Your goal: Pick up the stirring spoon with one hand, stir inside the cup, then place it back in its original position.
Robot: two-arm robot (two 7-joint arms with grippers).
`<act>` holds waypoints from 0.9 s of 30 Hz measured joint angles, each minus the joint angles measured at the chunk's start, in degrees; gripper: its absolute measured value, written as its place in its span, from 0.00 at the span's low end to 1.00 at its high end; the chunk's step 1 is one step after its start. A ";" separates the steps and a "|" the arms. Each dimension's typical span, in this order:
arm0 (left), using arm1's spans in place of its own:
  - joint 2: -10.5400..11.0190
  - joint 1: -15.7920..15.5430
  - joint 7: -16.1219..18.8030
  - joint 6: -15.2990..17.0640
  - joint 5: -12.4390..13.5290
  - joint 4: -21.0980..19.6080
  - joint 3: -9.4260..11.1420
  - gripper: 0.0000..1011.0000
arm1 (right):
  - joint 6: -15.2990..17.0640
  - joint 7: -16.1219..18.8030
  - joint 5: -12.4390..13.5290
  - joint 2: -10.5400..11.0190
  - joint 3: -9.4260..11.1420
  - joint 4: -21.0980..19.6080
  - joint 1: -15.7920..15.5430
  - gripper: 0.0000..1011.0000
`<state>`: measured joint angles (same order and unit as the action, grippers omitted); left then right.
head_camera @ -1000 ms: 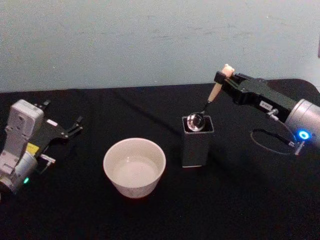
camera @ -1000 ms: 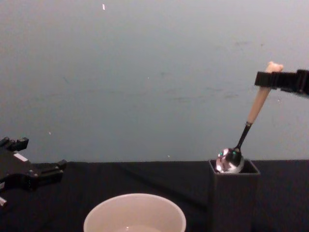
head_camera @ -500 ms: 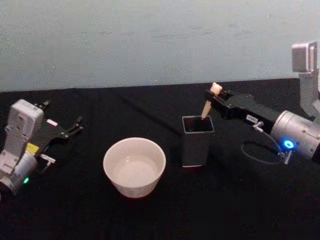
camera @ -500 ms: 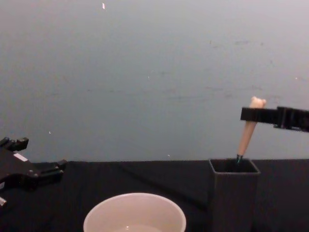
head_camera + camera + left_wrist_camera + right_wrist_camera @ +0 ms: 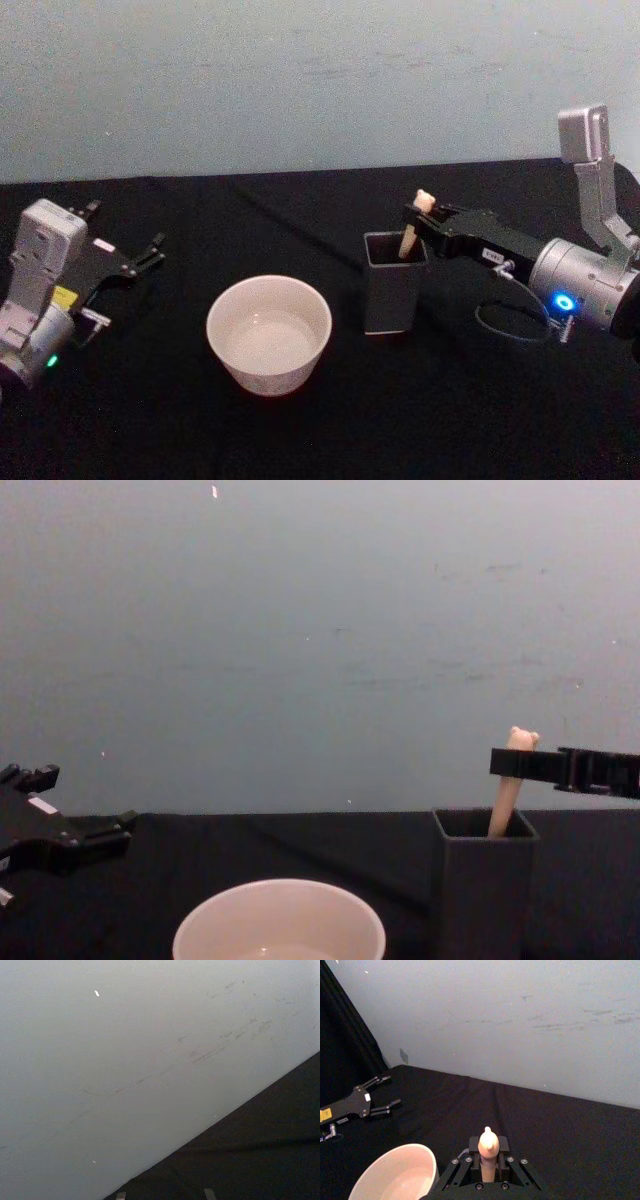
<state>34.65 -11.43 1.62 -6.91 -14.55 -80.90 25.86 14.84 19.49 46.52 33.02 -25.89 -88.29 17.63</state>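
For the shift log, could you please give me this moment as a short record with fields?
stirring spoon: bowl end down in the dark square holder, handle and bear head sticking out
right hand: shut on the spoon handle, above the holder
left hand: open, parked at the table's left
cup: upright, left of the holder, apart from it
table: black cloth

Looks like a lab test bench: black-draped table [image 5: 300, 440], bare pale wall [image 5: 300, 80] at 12 o'clock.

Bare table [image 5: 470, 400] surrounds the cup [image 5: 268, 335], with the dark holder [image 5: 393, 283] close beside it.
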 joint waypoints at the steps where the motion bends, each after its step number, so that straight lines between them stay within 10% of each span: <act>1: 0.00 0.00 0.00 0.00 0.00 0.00 0.00 0.99 | 0.08 -0.01 -0.04 -0.07 -0.01 0.12 0.01 0.21; 27: 0.00 0.00 0.00 0.00 0.00 0.00 0.00 0.99 | 1.55 -0.18 -1.09 -1.04 -0.18 1.86 0.35 0.21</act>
<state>34.65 -11.43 1.62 -6.91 -14.55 -80.90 25.86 16.39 19.31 45.43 31.98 -26.07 -86.44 17.98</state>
